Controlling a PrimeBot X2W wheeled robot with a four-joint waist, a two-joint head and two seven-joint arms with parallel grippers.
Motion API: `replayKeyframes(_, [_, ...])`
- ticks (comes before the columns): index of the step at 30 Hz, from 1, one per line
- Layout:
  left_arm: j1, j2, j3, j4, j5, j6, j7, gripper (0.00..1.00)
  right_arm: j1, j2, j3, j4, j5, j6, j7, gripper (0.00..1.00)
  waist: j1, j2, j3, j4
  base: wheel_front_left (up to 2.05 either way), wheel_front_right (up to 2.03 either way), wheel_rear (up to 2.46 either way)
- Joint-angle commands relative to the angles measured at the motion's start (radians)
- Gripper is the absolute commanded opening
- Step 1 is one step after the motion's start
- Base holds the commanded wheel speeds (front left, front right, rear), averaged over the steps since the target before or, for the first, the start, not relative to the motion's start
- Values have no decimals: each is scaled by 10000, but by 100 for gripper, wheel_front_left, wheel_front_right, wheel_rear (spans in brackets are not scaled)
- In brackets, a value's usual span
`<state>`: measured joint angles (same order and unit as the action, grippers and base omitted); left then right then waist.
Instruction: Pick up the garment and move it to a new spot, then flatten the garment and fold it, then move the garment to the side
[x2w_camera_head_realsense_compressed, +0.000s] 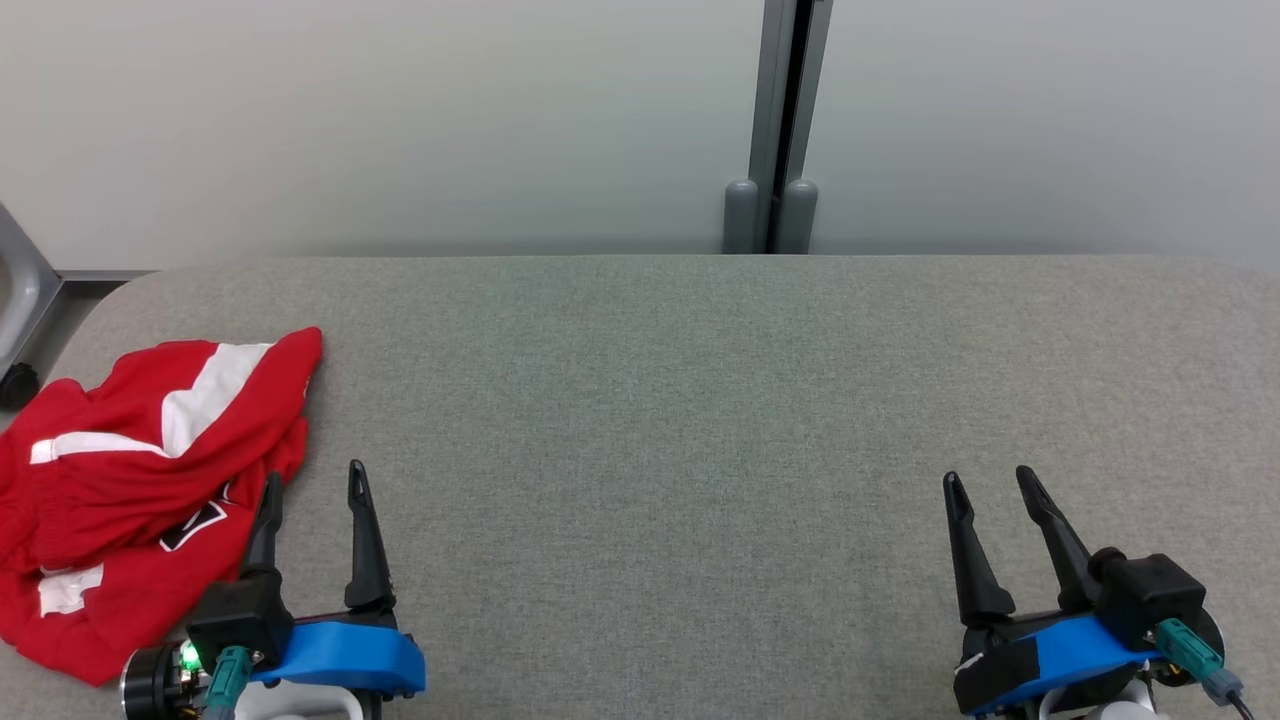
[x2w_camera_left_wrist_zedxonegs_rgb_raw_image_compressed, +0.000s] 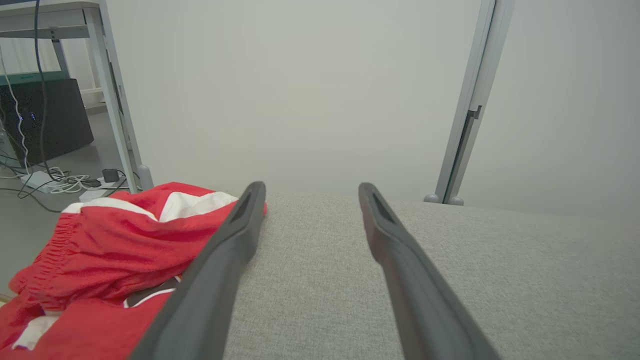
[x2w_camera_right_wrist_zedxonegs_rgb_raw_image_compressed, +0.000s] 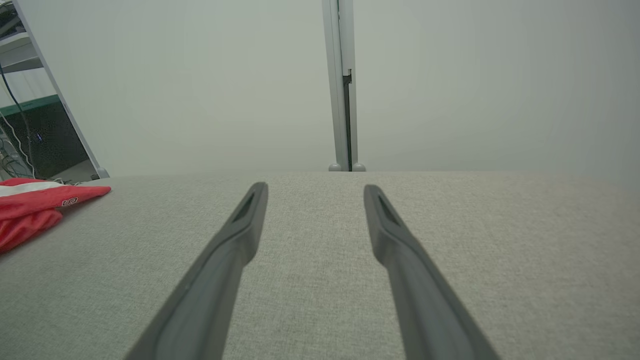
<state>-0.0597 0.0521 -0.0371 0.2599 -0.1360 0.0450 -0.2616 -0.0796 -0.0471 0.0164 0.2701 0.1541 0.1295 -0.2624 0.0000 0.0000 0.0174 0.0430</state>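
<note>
**Both grippers open and empty, garment waiting at the table's left end**

The red garment (x2w_camera_head_realsense_compressed: 150, 480), striped in white, lies in a crumpled heap at the left end of the grey padded table (x2w_camera_head_realsense_compressed: 700, 400), its outer folds reaching the table's left edge. Nothing of it is spread or squared, so the pick-up appears not yet begun.

The left gripper (x2w_camera_head_realsense_compressed: 315, 475) is raised at the near edge, just beside the heap, its two dark fingers spread wide with nothing between them. In the head view its outer finger crosses the garment's near hem; it is above the cloth, not touching it. This placement likely suits a short reach into the folds.

The right gripper (x2w_camera_head_realsense_compressed: 990, 476) is well apart from the cloth, above bare table on the right, also wide open and empty. It probably waits there because the broad clear middle is the natural new spot, where both arms could later flatten and fold the garment.
</note>
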Motion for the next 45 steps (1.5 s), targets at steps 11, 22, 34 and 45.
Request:
replayKeyframes(11, [-122,5,10,-46,58,115,-52,100,-118,-57,-42,35,-33,22,-37,100,0,0,85,163,0,0,0])
replayKeyframes(22, [-267,148,146,-79,60,176,-52,100,-195,-57,100,49,-127,22,-37,100,0,0,301,953,0,0,0])
replayKeyframes(34, [-331,204,333,-154,11,257,-51,100,-359,-57,184,91,-260,22,-37,100,0,0,577,2308,0,0,0])
replayKeyframes(45, [-139,247,640,-268,-127,344,-51,100,-541,-57,302,138,-375,22,-37,100,0,0,773,3600,0,0,0])
